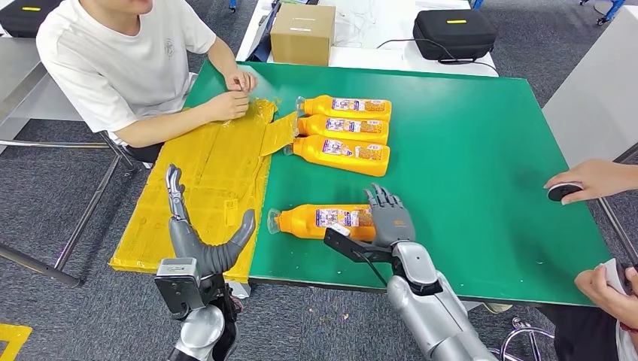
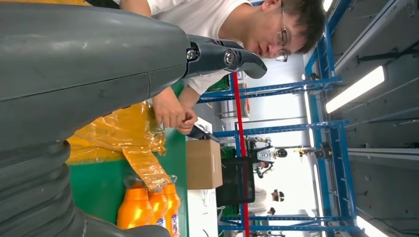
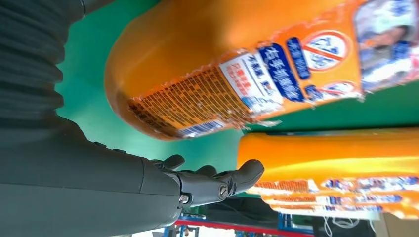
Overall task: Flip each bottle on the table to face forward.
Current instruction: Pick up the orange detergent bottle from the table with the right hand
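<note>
Right robot hand (image 1: 389,216): fingers extended and apart, lying over the base end of the near orange bottle (image 1: 322,221); whether it actually grips is unclear.
Left robot hand (image 1: 202,242): raised off the near-left edge of the worktop (image 1: 466,150), fingers spread, thumb apart, holding nothing.
Near orange bottle: lies on its side near the front edge, cap toward the yellow sheet (image 1: 207,188), label up.
Three orange bottles (image 1: 344,134): lie side by side farther back, caps toward the sheet, labels up.
Person in white shirt (image 1: 120,60): seated at left, both hands at the sheet's far edge.
Cardboard box (image 1: 302,34): behind the green worktop.
</note>
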You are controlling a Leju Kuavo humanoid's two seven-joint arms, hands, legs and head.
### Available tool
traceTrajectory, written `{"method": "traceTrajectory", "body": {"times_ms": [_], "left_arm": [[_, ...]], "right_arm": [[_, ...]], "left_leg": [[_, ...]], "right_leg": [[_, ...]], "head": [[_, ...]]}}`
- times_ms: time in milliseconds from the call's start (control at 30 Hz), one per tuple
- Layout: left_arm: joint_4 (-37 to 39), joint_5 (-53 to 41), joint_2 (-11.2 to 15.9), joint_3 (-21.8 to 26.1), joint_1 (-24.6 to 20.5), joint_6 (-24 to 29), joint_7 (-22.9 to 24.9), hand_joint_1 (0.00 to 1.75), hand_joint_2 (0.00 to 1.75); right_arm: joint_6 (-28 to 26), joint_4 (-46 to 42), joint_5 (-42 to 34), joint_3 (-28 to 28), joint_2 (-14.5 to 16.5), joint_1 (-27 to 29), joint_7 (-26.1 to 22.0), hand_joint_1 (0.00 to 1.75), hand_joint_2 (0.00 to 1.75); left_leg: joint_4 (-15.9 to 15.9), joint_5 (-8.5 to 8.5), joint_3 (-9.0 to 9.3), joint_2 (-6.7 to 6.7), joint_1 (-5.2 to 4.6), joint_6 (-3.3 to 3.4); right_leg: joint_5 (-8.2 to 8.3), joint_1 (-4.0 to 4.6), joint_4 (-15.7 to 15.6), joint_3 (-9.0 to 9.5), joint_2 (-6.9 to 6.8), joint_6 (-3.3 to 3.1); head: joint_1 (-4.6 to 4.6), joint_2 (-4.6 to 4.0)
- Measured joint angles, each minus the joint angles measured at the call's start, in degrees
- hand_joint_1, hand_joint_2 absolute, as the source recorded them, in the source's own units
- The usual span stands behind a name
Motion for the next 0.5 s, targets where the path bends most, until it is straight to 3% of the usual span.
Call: {"method": "traceTrajectory", "body": {"times_ms": [500], "left_arm": [[1.5, 1.02, 0.0, -1.11, -0.23, -0.14, 0.0, 0.0, 1.75]], "right_arm": [[0.72, 7.68, -3.04, 0.02, -0.67, -3.49, -2.61, 0.0, 1.75]], "left_leg": [[0.0, 0.0, 0.08, 0.03, 0.0, 0.01]], "right_leg": [[0.01, 0.0, -0.01, 0.06, 0.01, 0.0]], "head": [[0.01, 0.0]]}}
